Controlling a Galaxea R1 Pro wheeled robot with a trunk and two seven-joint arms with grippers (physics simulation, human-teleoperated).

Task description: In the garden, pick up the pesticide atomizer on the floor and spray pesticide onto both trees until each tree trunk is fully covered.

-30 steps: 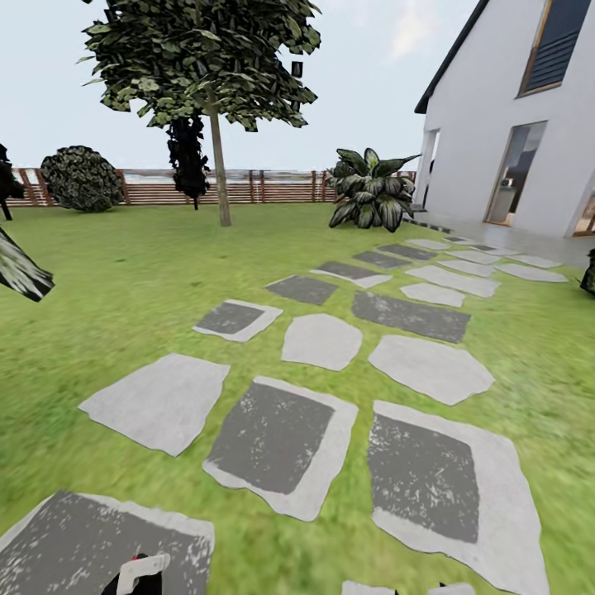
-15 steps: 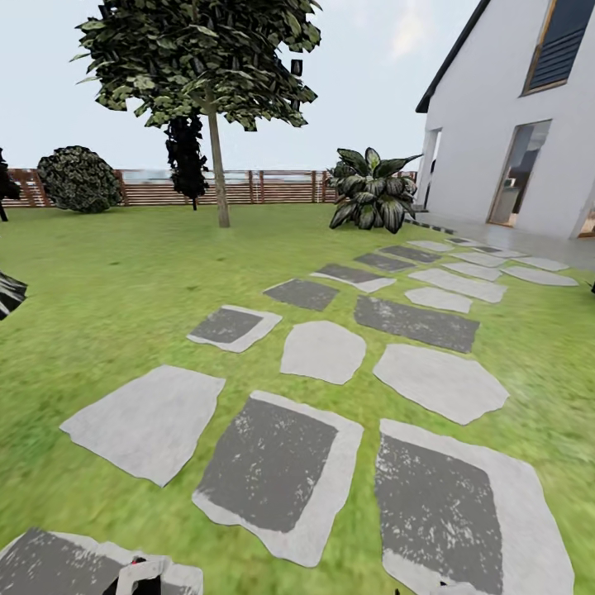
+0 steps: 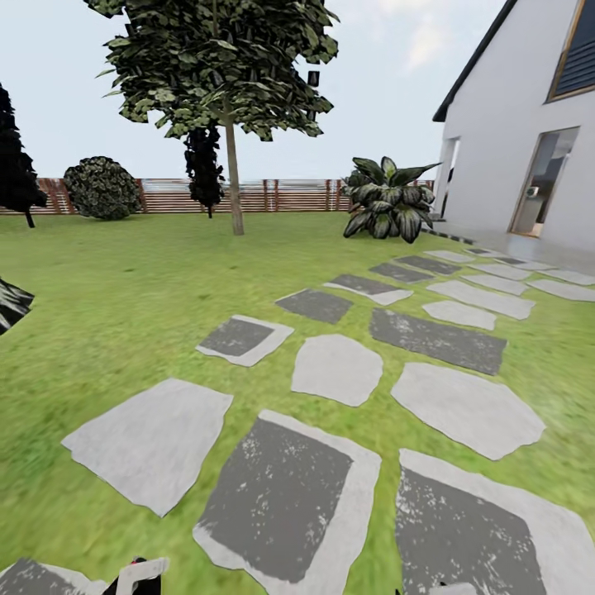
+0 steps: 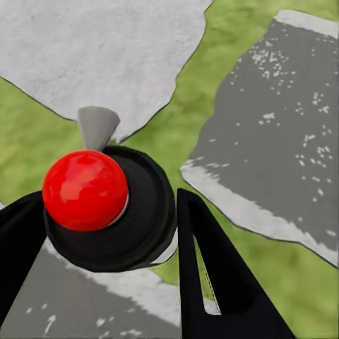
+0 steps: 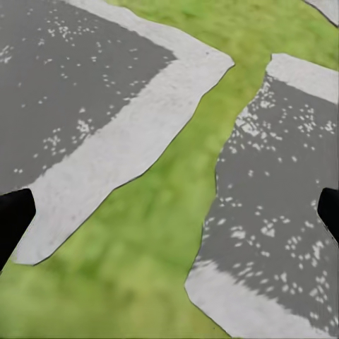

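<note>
In the left wrist view my left gripper (image 4: 109, 205) is shut on the pesticide atomizer (image 4: 106, 205), a black round body with a red ball on top and a grey cone nozzle. It hangs above grey slabs and grass. My right gripper (image 5: 171, 212) is open with nothing in it, over a grass strip between two slabs. In the head view one tall tree (image 3: 223, 74) stands far ahead on the lawn. Its thin bare tree trunk (image 3: 235, 194) rises in front of the wooden fence (image 3: 281, 196). A small white and black piece (image 3: 142, 572) shows at the bottom edge.
Grey stepping slabs (image 3: 335, 368) run from the foreground to a white house (image 3: 529, 149) at the right. A broad-leaved plant (image 3: 388, 208) stands by the house corner. Dark conifers (image 3: 16, 165) and a round shrub (image 3: 102, 188) line the fence. Open grass (image 3: 124, 281) lies toward the tree.
The whole head view has shifted: the camera has turned a little left, so tree, plant and house sit further right in the picture. The slabs below have slid nearer.
</note>
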